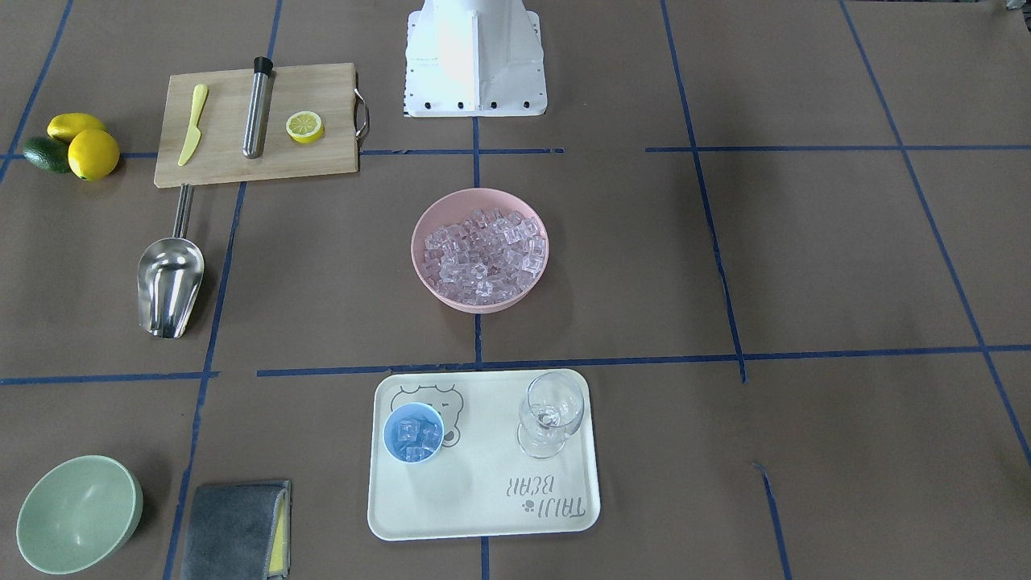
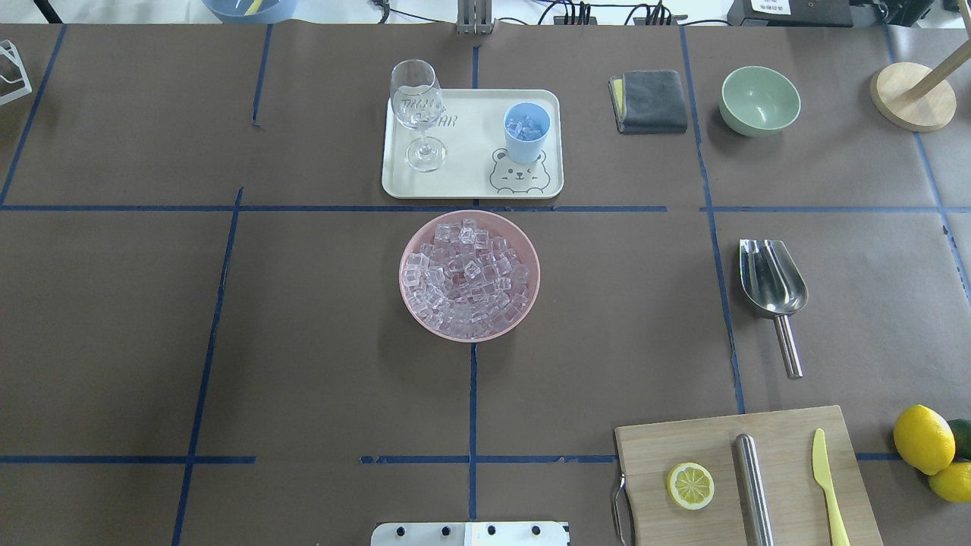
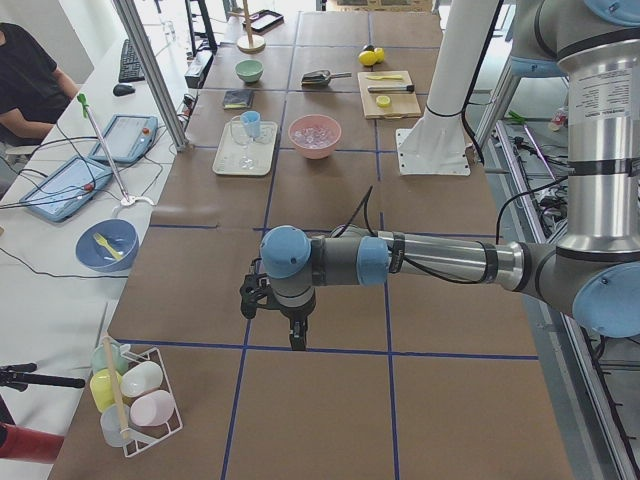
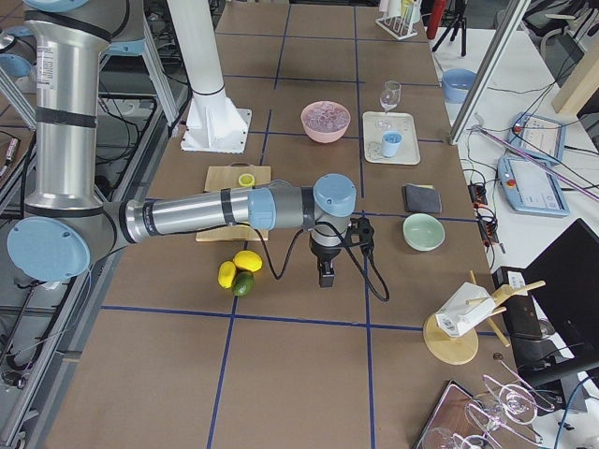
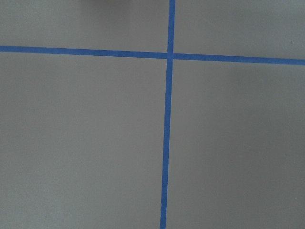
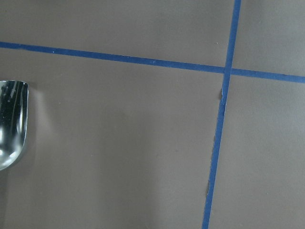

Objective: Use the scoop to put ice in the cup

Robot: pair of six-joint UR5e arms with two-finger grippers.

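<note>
Exterior side views: left fingers (image 3: 297, 338) and right fingers (image 4: 325, 274) hung over bare bench (image 2: 303, 341), nothing visibly held; spread or pressed together could not be told. Scoop (image 2: 772, 284): lay unheld on the bench, near the cutting board (image 2: 728, 455). Cup (image 2: 526, 130): stood on the tray (image 2: 463, 178), a few cubes inside. Ice (image 2: 466, 280): main heap in the pink bowl (image 2: 535, 290). Status, judged: some ice delivered, task done or nearly so.

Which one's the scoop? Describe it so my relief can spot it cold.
Find the wooden cutting board on the robot's right side. Just beyond its far edge, flat on the table, lies the scoop: shiny steel, open trough-shaped bowl, thin handle pointing back at the board. The steel cylinder on the board is a black-ended muddler.
</note>
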